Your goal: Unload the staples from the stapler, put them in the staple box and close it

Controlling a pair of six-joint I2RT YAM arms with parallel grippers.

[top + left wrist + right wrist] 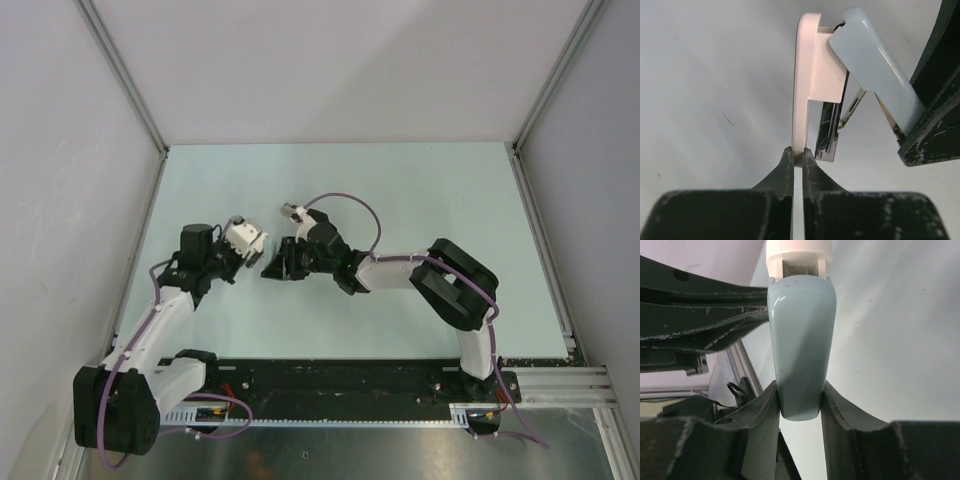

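The stapler (247, 239) is held off the table between both grippers, swung open. In the left wrist view my left gripper (799, 155) is shut on the bottom edge of its cream-white part (807, 75). The pale blue top arm (875, 65) angles away to the right, into the dark fingers (935, 120) of my right gripper. The metal staple channel (829, 135) hangs exposed between the two parts; I cannot tell if staples are in it. In the right wrist view my right gripper (800, 402) is shut on the end of the blue arm (801, 335).
The pale green table (420, 200) is walled by white panels on three sides. A black rail (330, 385) with the arm bases runs along the near edge. My left gripper's fingers (700, 315) cross the upper left of the right wrist view.
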